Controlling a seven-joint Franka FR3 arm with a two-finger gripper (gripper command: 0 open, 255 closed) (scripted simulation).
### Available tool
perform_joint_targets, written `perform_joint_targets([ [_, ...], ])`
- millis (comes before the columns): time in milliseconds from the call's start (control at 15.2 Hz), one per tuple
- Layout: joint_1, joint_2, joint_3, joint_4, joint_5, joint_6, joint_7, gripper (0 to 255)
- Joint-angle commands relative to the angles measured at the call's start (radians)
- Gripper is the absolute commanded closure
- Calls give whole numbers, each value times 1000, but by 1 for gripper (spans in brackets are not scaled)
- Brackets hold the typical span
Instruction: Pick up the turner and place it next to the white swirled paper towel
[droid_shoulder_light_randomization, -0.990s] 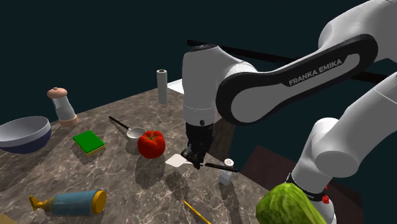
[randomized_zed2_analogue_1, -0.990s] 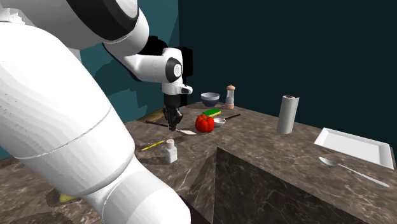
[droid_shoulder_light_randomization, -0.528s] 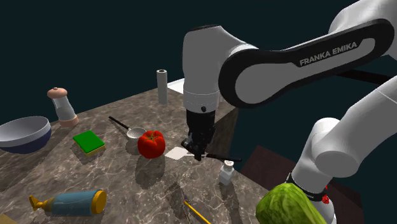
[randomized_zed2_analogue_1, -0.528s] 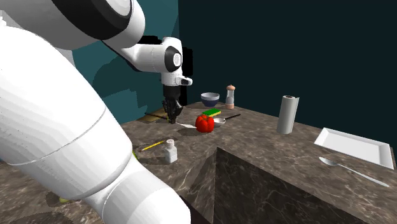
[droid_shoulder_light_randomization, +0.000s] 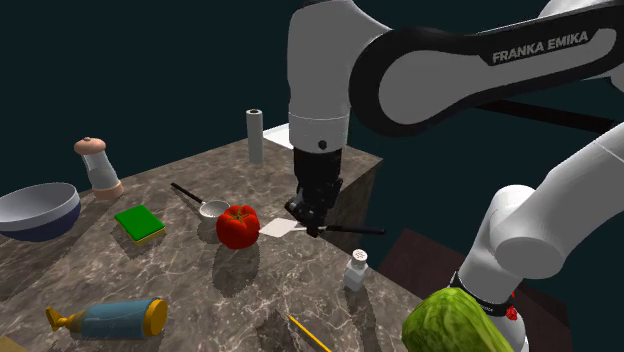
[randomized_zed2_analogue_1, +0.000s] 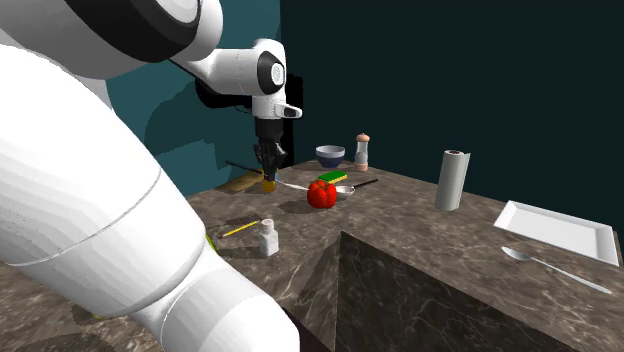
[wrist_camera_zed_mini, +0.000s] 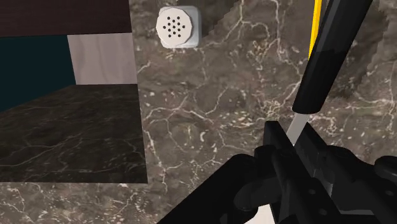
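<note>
Black two-finger gripper (droid_shoulder_light_randomization: 310, 221) pinches the black-handled turner (droid_shoulder_light_randomization: 278, 229) at the shoulder view's centre; the wrist view hides its white blade behind the gripper

The dark marbled worktop (droid_shoulder_light_randomization: 200, 290) carries a blue bowl (droid_shoulder_light_randomization: 37, 210), a grinder (droid_shoulder_light_randomization: 98, 165), a green sponge (droid_shoulder_light_randomization: 139, 223), a small ladle (droid_shoulder_light_randomization: 200, 203) and a red tomato (droid_shoulder_light_randomization: 238, 226). A white paper towel roll (droid_shoulder_light_randomization: 255, 135) stands upright near its far edge. A white shaker (droid_shoulder_light_randomization: 356, 270), a yellow pencil (droid_shoulder_light_randomization: 310, 335) and a blue bottle (droid_shoulder_light_randomization: 115, 319) on its side lie closer to the stand.
</note>
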Motion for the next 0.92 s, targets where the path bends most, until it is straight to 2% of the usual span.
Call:
perform_joint_targets([
  [0,-1,-5,-6,24,-2,-29,0,255],
  [858,-11,0,-30,201,-19,-202,13,255],
])
